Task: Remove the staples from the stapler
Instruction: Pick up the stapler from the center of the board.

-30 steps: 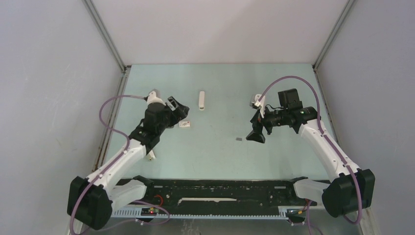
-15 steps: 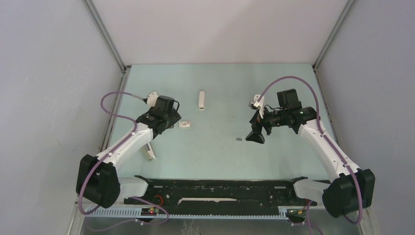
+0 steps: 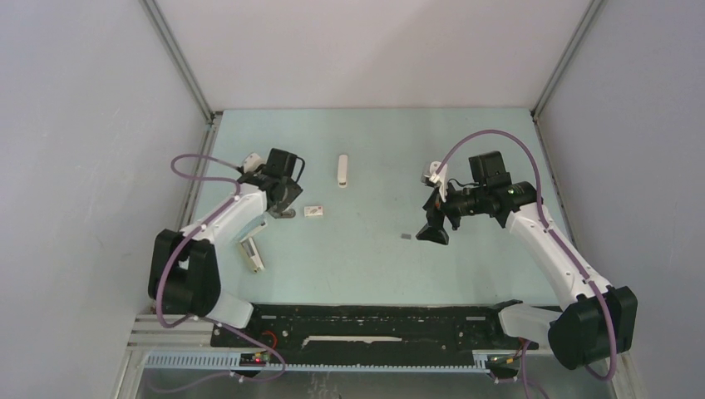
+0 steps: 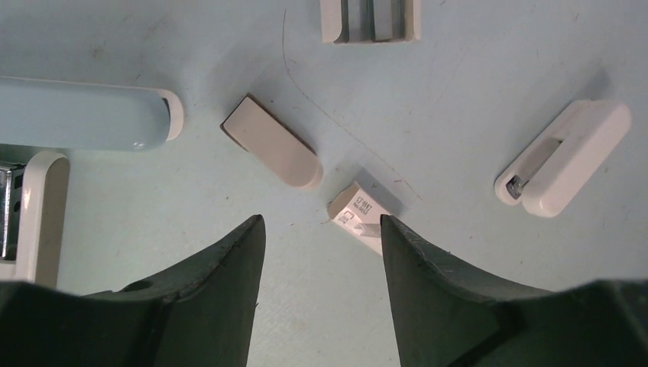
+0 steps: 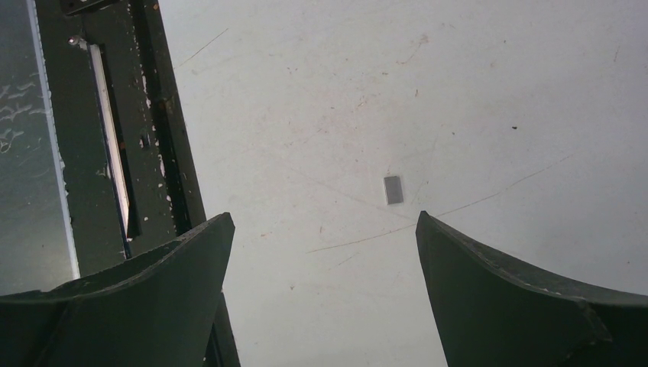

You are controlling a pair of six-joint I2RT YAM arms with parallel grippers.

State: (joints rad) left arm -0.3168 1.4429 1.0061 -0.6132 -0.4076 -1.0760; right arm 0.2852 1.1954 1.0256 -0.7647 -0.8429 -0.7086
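Although nothing is gripped at this moment, the job looks partly done. At the far left of the left wrist view lies a blue stapler (image 4: pixel 84 115), not the one wanted. Just right of it, the stapler (image 4: pixel 272 151) lies flat on the table (image 4: pixel 458 306), beige top up, a little beyond the left gripper (image 4: pixel 321 227). That gripper's jaws stand apart and bare, with nothing between them. The stapler's magazine is hidden, so I cannot tell whether any staples are left inside. If some are, it has yet to be picked up, opened and emptied.

Next comes 1 small printed box (image 4: pixel 358 216), near the stapler but not touching it, one corner hidden behind a finger. What it holds I cannot tell. Further right is a white stapler (image 4: pixel 564 168), well apart from the rest.

Across the table, 1 short grey strip of staples (image 5: pixel 393 189) lies loose on the bare surface. I judge it to be the unloaded part. The right gripper (image 5: pixel 325 222) hangs over it, spread wide and holding nothing.
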